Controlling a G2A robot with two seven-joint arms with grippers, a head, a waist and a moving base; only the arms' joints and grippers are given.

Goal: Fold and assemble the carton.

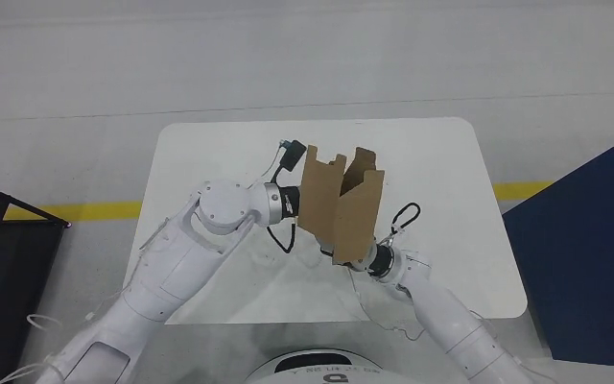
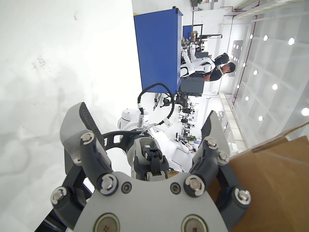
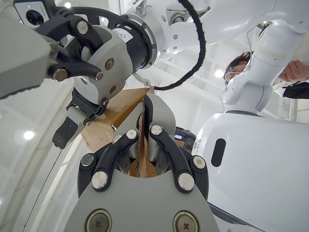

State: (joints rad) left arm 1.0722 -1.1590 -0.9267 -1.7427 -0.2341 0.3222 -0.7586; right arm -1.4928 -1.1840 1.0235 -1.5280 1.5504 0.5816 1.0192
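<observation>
A brown carton, partly opened with its flaps standing up, hangs in the air over the middle of the white table. My right gripper is shut on the carton's lower edge, with cardboard clamped between its fingers; in the top view it sits under the carton's near corner. My left gripper stands open right beside the carton's wall, which lies just outside one finger, with nothing between the fingers. From above it is against the carton's left side.
A blue partition stands off the table's right side and a black frame off its left. A yellow line runs across the floor. Bare tabletop lies to the far side and right of the carton.
</observation>
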